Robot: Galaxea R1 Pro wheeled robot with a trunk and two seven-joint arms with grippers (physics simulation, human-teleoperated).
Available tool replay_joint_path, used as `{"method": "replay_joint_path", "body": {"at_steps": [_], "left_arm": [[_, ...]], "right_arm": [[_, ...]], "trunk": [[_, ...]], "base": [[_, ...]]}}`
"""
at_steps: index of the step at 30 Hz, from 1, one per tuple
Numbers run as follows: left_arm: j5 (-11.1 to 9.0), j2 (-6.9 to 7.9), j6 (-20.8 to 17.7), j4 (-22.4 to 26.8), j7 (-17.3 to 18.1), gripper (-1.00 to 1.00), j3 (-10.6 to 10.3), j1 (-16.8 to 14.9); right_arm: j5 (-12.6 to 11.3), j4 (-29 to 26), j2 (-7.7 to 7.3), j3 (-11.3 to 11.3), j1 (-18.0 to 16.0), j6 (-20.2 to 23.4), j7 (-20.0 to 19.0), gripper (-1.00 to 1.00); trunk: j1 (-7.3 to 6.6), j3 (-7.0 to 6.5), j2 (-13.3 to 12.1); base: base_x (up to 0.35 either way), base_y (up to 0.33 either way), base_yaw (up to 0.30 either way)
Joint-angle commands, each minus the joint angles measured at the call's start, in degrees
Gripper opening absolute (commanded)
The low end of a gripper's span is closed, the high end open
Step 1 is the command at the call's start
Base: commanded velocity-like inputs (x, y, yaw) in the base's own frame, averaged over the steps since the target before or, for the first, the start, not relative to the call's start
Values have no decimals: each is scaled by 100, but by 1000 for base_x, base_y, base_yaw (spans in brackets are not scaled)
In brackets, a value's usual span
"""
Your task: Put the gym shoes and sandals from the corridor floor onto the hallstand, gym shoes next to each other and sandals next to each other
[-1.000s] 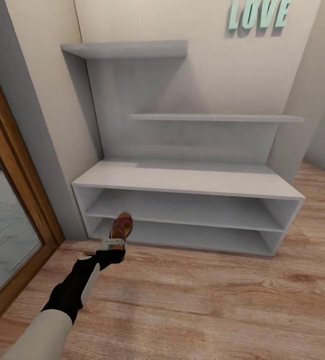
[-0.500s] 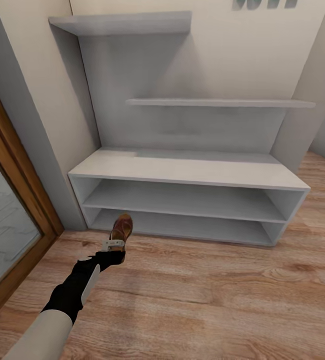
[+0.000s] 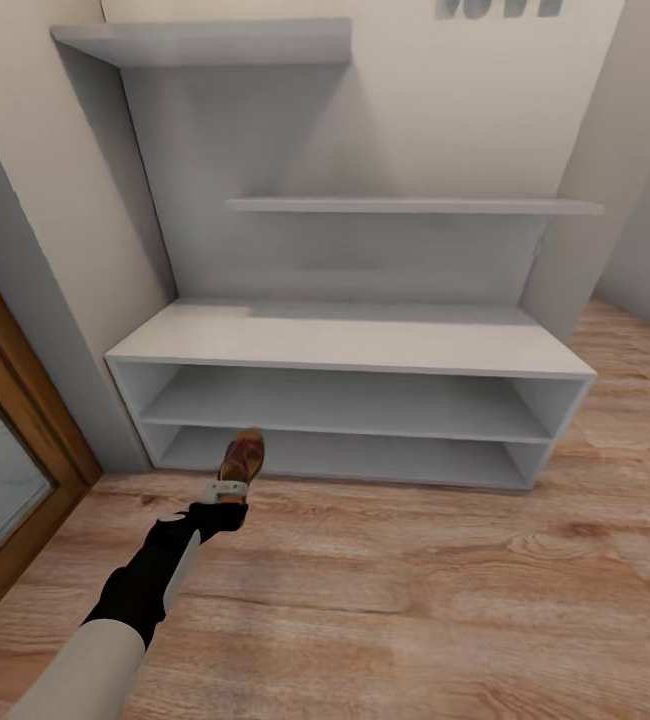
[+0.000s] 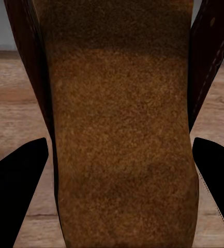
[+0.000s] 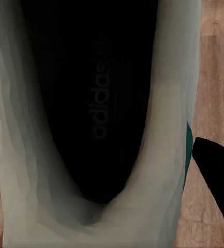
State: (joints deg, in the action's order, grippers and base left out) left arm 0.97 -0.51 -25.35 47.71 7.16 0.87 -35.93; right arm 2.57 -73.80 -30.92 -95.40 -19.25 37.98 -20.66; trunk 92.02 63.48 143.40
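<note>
In the head view my left gripper [image 3: 229, 491] is shut on a dark brown sandal [image 3: 242, 456] with a tan insole, held just above the wood-plank corridor floor [image 3: 415, 600]. The sandal's toe points at the lowest shelf of the pale grey hallstand [image 3: 350, 342]. The left wrist view shows the tan insole of that sandal [image 4: 119, 129] between two black fingers [image 4: 16, 199]. In the right wrist view a cream-white gym shoe [image 5: 18, 155] with a dark insole sits between the black fingers [image 5: 218, 178] of my right gripper [image 5: 99, 168], which is shut on it.
A wood-framed glass door [image 3: 20, 450] stands at the left, close to the hallstand's end. Grey wall corners flank the unit [image 3: 590, 230]. Two staggered wall shelves [image 3: 405, 205] hang above the broad top. Teal letters [image 3: 505, 6] sit high on the wall.
The camera has moved: the hallstand has slid up and then left in the picture, and the door shows less. My left arm holds the sandal in the same pose.
</note>
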Motion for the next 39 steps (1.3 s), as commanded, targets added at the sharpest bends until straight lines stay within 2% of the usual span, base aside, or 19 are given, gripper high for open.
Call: {"method": "replay_joint_path", "body": {"at_steps": [1,10,39], "left_arm": [[21,-2,-33,10,23,-100,9,-2],[35,-2,-31,10,23,-100,9,-2],[36,-2,-31,10,24,-100,9,-2]], "right_arm": [[27,-3,-2,-13,-9,25,-43,-100],[25,-14,-2,-13,-9,25,-43,-100],[29,-143,24,-12,-9,25,-41,-100]], "trunk": [[1,5,2],[1,5,2],[1,5,2]], "base": [[232,-163,-19],[124,-41,-3],[343,0,0]]}}
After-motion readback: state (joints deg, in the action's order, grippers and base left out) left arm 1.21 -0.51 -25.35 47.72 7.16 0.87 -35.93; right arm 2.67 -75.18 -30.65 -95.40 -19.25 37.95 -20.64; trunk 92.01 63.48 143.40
